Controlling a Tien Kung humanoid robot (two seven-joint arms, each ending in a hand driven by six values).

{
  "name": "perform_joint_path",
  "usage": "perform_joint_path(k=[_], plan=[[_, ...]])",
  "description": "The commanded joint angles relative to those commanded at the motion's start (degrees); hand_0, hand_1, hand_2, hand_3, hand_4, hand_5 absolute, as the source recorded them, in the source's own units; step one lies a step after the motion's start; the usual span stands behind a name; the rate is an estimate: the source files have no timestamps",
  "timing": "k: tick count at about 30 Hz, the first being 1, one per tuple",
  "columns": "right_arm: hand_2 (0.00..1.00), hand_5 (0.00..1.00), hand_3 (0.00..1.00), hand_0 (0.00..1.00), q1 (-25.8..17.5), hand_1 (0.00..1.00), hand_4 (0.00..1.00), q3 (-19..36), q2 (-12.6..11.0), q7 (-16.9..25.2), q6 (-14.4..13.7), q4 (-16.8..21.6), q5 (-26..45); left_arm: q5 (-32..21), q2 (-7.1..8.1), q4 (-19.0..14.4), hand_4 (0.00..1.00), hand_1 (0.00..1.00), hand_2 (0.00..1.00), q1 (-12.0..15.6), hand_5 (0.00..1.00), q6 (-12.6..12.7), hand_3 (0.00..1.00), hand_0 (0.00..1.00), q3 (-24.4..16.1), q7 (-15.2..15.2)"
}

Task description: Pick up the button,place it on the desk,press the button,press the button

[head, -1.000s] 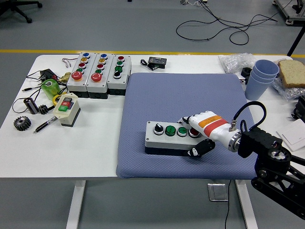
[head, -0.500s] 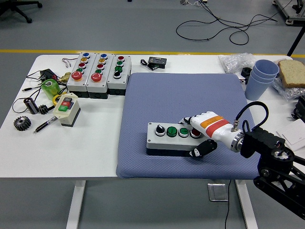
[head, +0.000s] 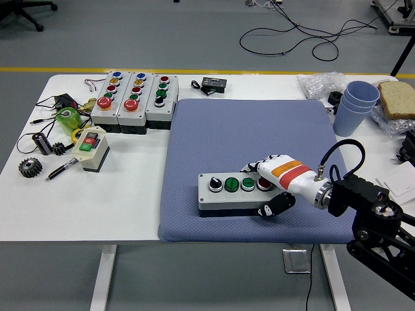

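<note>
**Right hand wrapped on the button box, on the blue mat**

A grey workshop floor runs behind the white table (head: 139, 194), with a yellow line along it and black cables (head: 305, 35) looping across the far part. Most of the table's middle and right is taken up by a big blue mat (head: 246, 136).

The robot's right arm (head: 373, 217) comes in from the lower right, black and jointed, ending in the white right hand (head: 275, 181) with an orange band at the wrist. That hand is closed around the right end of the button box (head: 237, 193): its fingers (head: 256, 165) curve over the far side and top by the red button, and the thumb presses in at the near side. The box lies flat on the mat, near the mat's front edge, with a black knob, two green buttons and a red one in a row on top.

At the far left of the table stand three grey control boxes (head: 133, 100) side by side, each with a column of coloured buttons. Just in front of them sits a small cream switch box (head: 91, 148) with a red and a green key. Around it lie a green tape roll (head: 67, 120), a dark gear (head: 29, 168) and a pen (head: 61, 170).

At the far right stand stacked blue cups (head: 356, 107), beside a slice of bread (head: 397, 98) in a clear bag. A small black device (head: 214, 83) lies beyond the mat's far edge.
</note>
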Motion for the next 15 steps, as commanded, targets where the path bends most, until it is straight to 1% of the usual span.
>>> perform_joint_path(k=[3,4,9,10,15], plan=[[0.751,0.253,0.798,0.872,-0.2,0.726,0.993,0.3,0.1,0.3,0.0,0.2,0.3,0.1,0.00,0.0,0.343,0.634,0.673,0.0,0.670,0.0,0.541,0.596,-0.1,0.0],[0.775,0.257,0.826,0.899,-0.2,0.748,0.998,0.3,0.1,0.3,0.0,0.2,0.3,0.1,0.00,0.0,0.342,0.633,0.673,0.0,0.669,0.0,0.541,0.596,-0.1,0.0],[0.775,0.257,0.826,0.899,-0.8,0.748,0.998,0.9,0.2,-0.1,0.0,0.3,0.6,0.2,0.00,0.0,0.342,0.633,0.673,0.0,0.669,0.0,0.541,0.596,-0.2,0.0],[0.838,0.272,0.871,0.938,-0.8,0.795,0.998,0.9,0.2,-0.2,0.1,0.4,0.6,0.2,0.00,0.0,0.343,0.632,0.673,0.0,0.668,0.0,0.540,0.596,-0.2,0.0],[0.838,0.272,0.871,0.938,-1.1,0.795,0.998,1.6,0.2,-1.2,0.9,0.2,0.9,0.3,0.00,0.0,0.343,0.632,0.673,0.0,0.668,0.0,0.540,0.596,-0.2,0.0]])
